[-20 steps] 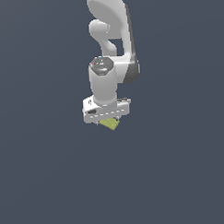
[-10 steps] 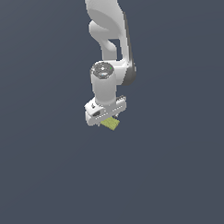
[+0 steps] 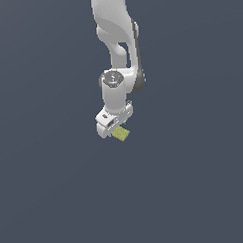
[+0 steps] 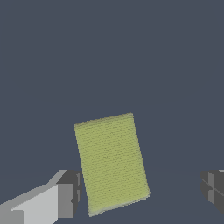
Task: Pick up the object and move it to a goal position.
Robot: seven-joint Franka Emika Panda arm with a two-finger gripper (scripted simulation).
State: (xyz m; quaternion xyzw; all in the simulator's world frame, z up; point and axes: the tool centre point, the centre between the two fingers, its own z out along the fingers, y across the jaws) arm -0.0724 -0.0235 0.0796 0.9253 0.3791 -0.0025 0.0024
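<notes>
The claw [image 3: 117, 130] has turned a bit since a second ago and hangs wide open around the yellow-green object [image 4: 111, 162], so grabbing it comes next.

The yellow-green object [image 4: 112, 163] with its fine grid texture is lying slightly tilted against a plain dark grey ground. It is sitting between the two grey fingers [image 4: 69, 194], just beside one and well apart from the other.

Plain dark grey-blue ground [image 3: 51, 196], yellow-green block [image 3: 121, 134]
</notes>
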